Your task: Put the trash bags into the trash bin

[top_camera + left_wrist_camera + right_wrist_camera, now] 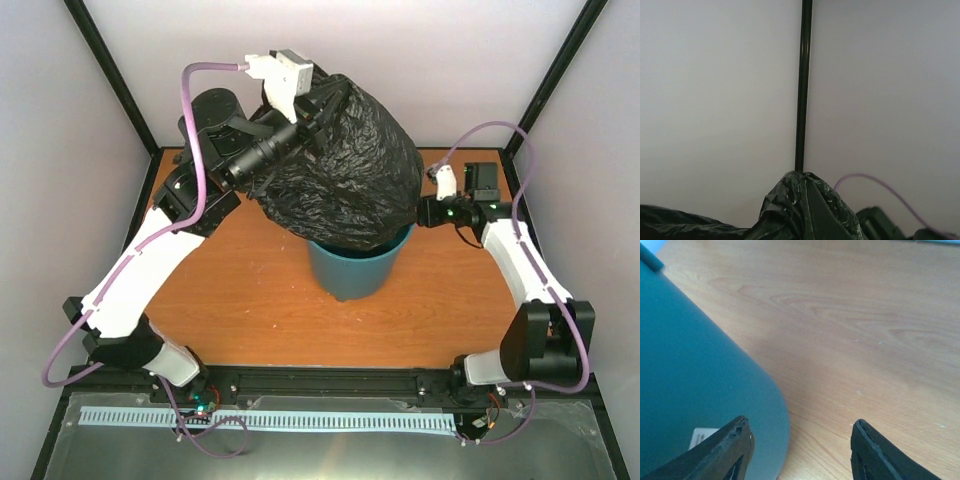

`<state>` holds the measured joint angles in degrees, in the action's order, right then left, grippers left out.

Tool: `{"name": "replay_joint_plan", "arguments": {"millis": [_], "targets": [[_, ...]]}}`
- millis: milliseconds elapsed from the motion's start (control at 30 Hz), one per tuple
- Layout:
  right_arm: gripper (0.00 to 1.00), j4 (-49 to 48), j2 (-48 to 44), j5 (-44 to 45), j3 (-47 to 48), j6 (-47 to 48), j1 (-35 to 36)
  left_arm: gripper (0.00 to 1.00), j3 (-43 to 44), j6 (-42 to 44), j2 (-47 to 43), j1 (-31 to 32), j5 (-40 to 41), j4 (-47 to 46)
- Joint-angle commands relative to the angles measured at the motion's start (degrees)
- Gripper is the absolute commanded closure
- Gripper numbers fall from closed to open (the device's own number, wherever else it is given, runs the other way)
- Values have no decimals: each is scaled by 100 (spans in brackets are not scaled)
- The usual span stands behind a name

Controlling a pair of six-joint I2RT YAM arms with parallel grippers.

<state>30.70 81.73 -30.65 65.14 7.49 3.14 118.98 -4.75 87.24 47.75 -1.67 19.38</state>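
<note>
A glossy black trash bag (345, 165) hangs puffed out above the round teal trash bin (355, 270), its lower end inside the bin's mouth. My left gripper (322, 108) is shut on the bag's top left edge and holds it high. In the left wrist view a pinched peak of black film (805, 210) covers the fingertips. My right gripper (428, 213) is open and empty beside the bin's right rim. In the right wrist view its left finger is in front of the bin's teal outer wall (695, 385) and its right finger is over the table.
The wooden table (250, 290) is boxed in by white walls and black frame posts (110, 75). A black post (804, 85) runs down the left wrist view. A purple cable (205, 70) loops over the left arm.
</note>
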Motion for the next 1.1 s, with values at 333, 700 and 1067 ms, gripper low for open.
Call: {"name": "replay_joint_plan", "arguments": {"millis": [333, 700, 1067], "targets": [[39, 698, -1882, 92, 604, 156, -410, 99, -1519, 170, -813, 31, 22, -47], [54, 2859, -2782, -856, 1857, 1869, -402, 97, -1598, 79, -963, 26, -214, -78], [79, 3922, -2651, -2041, 2048, 3266, -372, 92, -1746, 30, -1021, 32, -109, -128]]}}
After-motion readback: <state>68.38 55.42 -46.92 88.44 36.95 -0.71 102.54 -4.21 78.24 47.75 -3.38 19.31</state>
